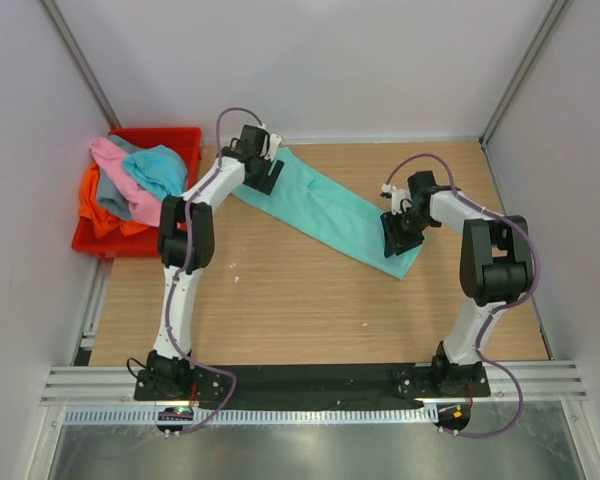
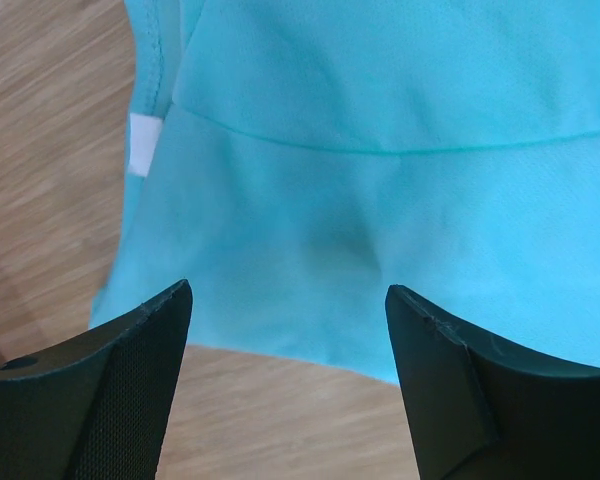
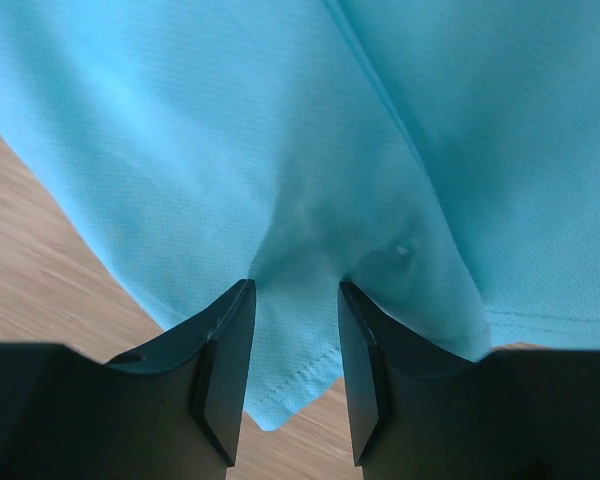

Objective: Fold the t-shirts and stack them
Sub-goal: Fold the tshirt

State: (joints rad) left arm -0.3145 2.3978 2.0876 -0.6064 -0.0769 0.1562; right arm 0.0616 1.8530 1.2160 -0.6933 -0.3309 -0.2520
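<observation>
Right end effector part open over mint t-shirt — red bin apart.

grey t-shirt mostly buried, orange t-shirt half covered

The long mint green cloth t-shirt lies on the wooden worktop, slanting from upper centre down to centre right; the left gripper is at its upper-left end, the right gripper at its lower-right end; the rectangular red plastic bin, upper left, holds the heap of pink, turquoise blue, orange and grey cloth t-shirts.
</observation>
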